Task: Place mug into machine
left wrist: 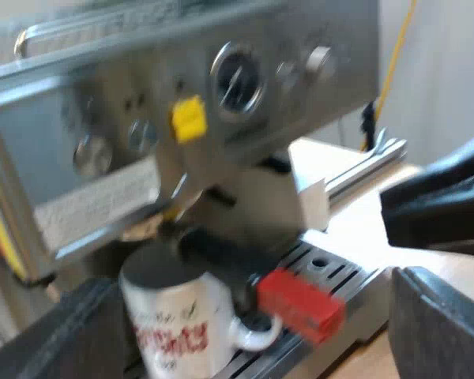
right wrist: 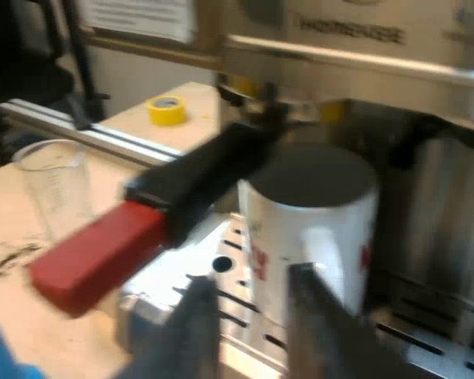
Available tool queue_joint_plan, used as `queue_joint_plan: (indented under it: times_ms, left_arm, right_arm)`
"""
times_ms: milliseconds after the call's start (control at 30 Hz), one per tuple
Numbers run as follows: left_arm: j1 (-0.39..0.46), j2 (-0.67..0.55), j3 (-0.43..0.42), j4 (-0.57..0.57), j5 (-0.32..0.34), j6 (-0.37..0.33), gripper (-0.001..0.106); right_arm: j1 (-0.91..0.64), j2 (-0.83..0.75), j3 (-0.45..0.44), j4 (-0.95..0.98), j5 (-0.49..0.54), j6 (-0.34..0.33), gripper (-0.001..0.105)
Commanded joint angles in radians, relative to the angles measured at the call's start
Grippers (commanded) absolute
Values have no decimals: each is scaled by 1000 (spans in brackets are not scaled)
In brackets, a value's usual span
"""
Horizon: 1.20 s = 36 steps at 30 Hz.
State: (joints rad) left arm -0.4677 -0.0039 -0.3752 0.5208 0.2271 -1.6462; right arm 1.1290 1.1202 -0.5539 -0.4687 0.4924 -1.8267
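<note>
Mug (right wrist: 308, 221) standing on the drip tray (right wrist: 221, 296) at the front of the espresso machine (left wrist: 103, 158).
The white mug with red print is sitting upright on the slotted tray, under the machine's front, where the holder (left wrist: 221, 251) is sitting locked in. The holder's dark handle (right wrist: 209, 170) is jutting out just beside the mug's rim, its red end (left wrist: 300, 304) hanging over the tray. The mug's inside is reading dark; its contents cannot be told. The right gripper (right wrist: 253, 312) is hovering close before the mug, its fingers (right wrist: 196, 328) parted with tray grate showing between them, gripping nothing. The left gripper (left wrist: 249, 335) is facing the mug, fingers spread wide. A clear measuring glass (right wrist: 55, 185) is standing on the wooden table (right wrist: 16, 229), apart from the tray, looking empty. A yellow tape roll (right wrist: 167, 109) is lying beyond it.
</note>
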Motion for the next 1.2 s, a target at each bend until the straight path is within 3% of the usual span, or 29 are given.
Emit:
queue_joint_plan:
  times_ms: [33, 133, 367, 600, 733, 1200]
  left_arm:
    - [-6, -75, -32, -5, 26, -92, 70]
    - [-6, -75, -36, -9, 32, -113, 70]
    - [-6, -75, -40, -17, 32, -97, 70]
    - [-6, -75, -85, -25, 32, -84, 75]
    - [-6, -75, -114, 7, 32, -57, 75]
    - [-6, -75, -142, 50, 32, -54, 75]
  right_arm:
    - [17, -11, -18, 2, 5, -42, 0]
    - [18, -11, -47, 2, 5, -47, 0]
    - [16, -11, -112, 4, 79, -47, 0]
    - [16, 0, -172, 73, 90, -38, 0]
    - [16, 57, -235, 91, 120, -9, 0]
    - [52, 243, -411, 91, 278, -9, 0]
